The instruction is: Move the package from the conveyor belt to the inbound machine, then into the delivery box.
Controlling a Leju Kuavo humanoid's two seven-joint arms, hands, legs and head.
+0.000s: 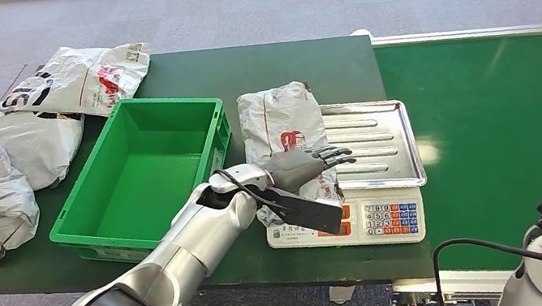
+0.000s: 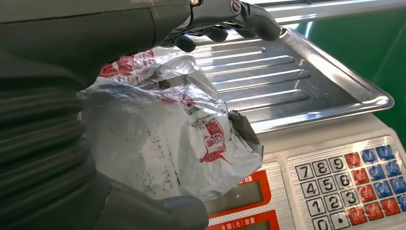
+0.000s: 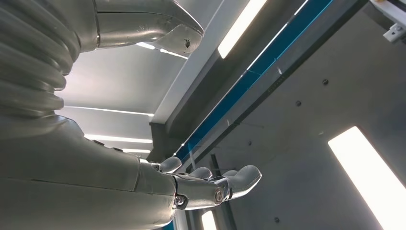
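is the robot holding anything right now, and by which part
The left hand holds nothing: it is open over the white package on the scale, fingers straight out towards the steel tray. The right hand holds nothing.

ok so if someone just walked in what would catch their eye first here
Probably the silver left hand open over a crumpled white package at the left edge of the scale, whose steel tray is bare. Next, the bright green box just left of it, with more white packages piled beyond it on the dark green table.
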